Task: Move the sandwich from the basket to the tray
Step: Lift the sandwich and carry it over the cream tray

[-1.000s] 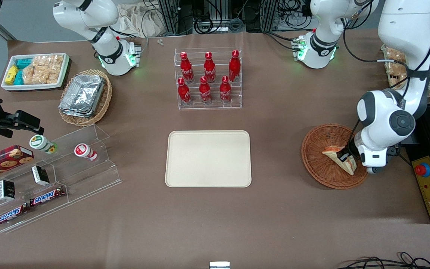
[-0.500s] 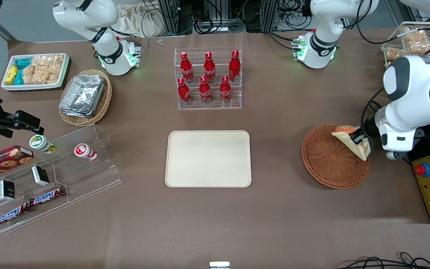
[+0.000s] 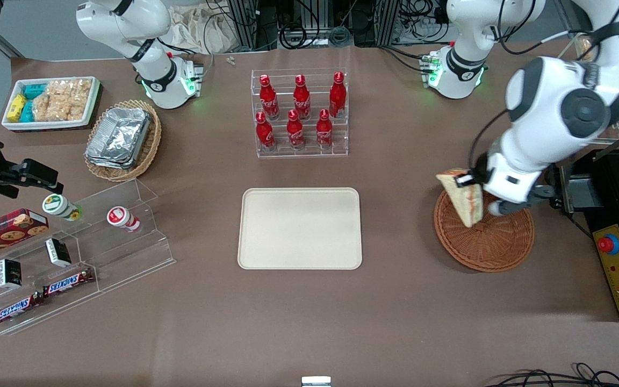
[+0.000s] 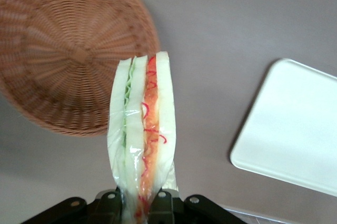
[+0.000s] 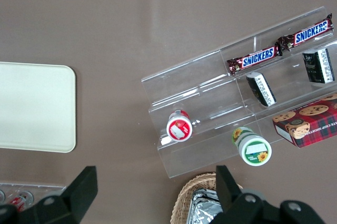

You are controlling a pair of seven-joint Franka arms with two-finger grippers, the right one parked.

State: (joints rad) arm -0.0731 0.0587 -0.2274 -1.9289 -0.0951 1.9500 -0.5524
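Sandwich (image 3: 464,200) is pinched by its bottom edge in my gripper (image 4: 141,203), hanging above the basket (image 3: 489,244) rim nearest the tray (image 3: 300,228). I'd carry it level over the table, keep clamped, and lower flat mid-tray.

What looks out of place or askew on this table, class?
Nothing; the two small cups stand upright on the clear stepped stand. The gripper holds the sandwich above the basket, as intended.
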